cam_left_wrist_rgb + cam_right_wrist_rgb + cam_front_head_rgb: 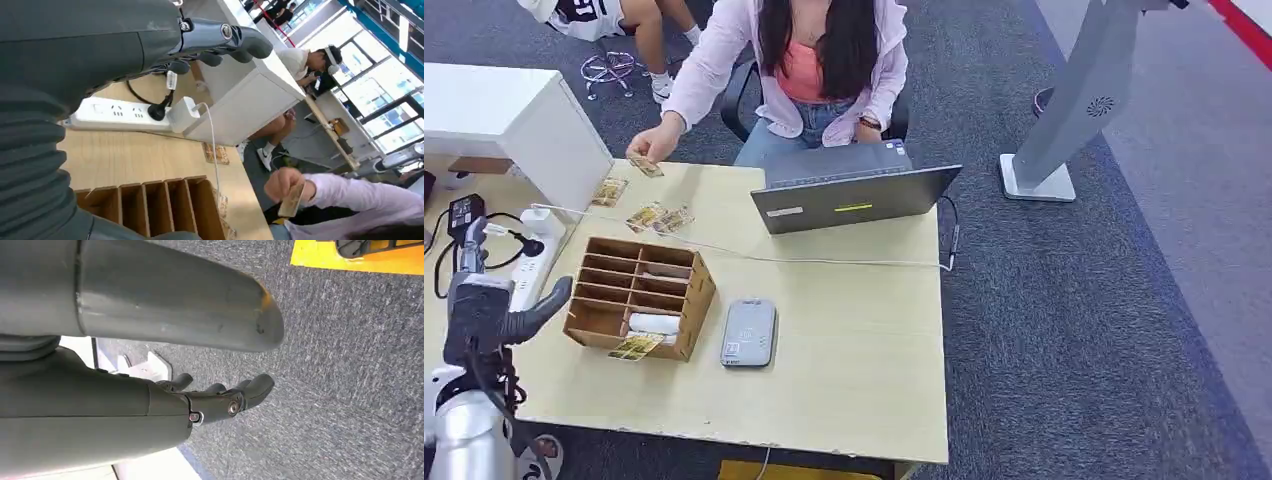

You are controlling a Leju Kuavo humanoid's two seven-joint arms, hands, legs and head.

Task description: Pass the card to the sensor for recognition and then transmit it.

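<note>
My left hand [509,315] hangs loose, fingers apart, holding nothing, just beside the wooden rack [639,293]; my right hand [220,400] dangles over grey carpet, fingers lightly curled, also bare; the card [637,346] lies at the rack's front edge, near the smooth grey sensor [749,332]; I judge a thin glossy card wants a careful pinch by its overhanging edge, then a flat pass over the sensor.

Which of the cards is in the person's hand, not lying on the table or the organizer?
The card at the table's far edge; the person's hand pinches it.
</note>
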